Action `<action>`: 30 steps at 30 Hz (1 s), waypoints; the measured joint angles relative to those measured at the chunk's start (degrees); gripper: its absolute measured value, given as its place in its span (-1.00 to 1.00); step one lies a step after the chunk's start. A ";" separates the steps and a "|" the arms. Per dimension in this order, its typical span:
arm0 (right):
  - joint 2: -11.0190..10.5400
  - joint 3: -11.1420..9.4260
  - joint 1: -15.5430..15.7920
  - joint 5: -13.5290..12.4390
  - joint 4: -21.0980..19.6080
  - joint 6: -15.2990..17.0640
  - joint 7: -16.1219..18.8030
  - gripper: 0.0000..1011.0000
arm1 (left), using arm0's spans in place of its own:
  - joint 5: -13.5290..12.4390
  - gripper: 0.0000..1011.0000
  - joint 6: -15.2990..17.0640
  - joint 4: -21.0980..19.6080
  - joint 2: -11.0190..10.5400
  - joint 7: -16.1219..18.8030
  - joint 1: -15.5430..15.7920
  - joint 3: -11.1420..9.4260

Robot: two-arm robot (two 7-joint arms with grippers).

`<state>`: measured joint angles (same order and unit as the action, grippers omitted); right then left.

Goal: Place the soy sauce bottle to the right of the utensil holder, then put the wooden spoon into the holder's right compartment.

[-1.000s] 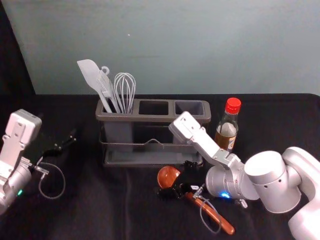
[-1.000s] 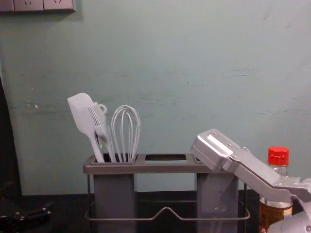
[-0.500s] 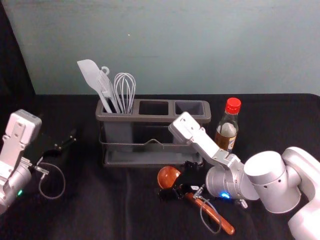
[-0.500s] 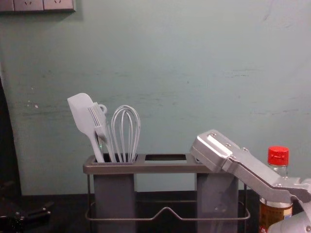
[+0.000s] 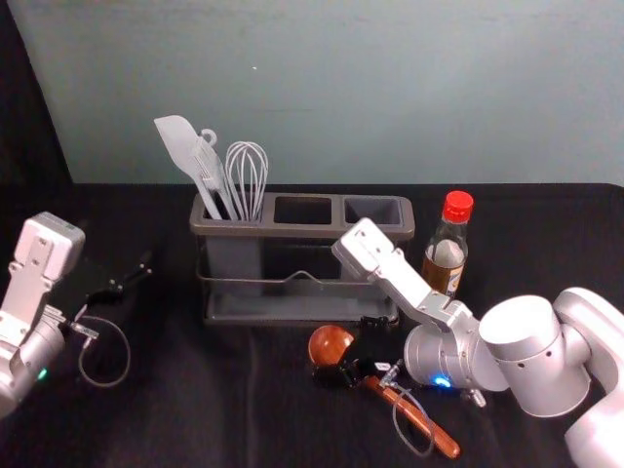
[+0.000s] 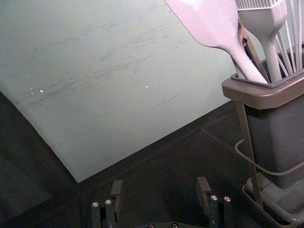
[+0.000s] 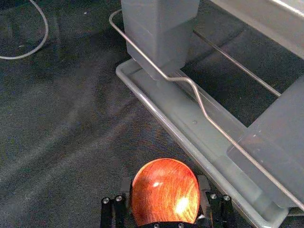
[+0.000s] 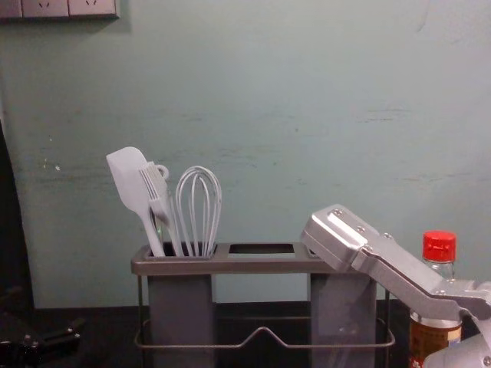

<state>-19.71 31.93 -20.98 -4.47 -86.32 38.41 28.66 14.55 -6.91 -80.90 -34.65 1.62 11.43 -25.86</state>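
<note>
Now find the wooden spoon (image 5: 330, 344) in front of the right half of the utensil holder (image 5: 292, 232), slanting away rightward. Probably needs the right gripper (image 7: 165, 179), spread wide astride it without gripping, to close across its long axis. Leave the left gripper (image 6: 159, 180) idle left of the holder, also wide apart.

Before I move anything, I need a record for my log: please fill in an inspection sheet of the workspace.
Surface: creased black cloth.
Job's things: soy sauce bottle upright, right of the utensil holder; wooden spoon in front, outside it.
Left compartment: spatula, pastry brush, whisk.
Clutter: nothing seen.
Left gripper: left of the holder, open.
Right gripper: at the spoon's bowl; grip unclear.
Left cable: looped.
Right cable: overlaps spoon in head view.
Surroundings: scuffed green wall; sockets upper left, chest view.
</note>
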 joint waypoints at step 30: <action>-3.31 -5.64 8.80 -0.25 -12.23 -15.91 -4.45 0.66 | 0.00 1.00 0.00 0.00 0.00 0.00 0.00 0.00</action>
<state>-23.02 26.29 -12.19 -4.72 -98.55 22.50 24.21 14.55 -6.91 -80.90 -34.65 1.62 11.43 -25.86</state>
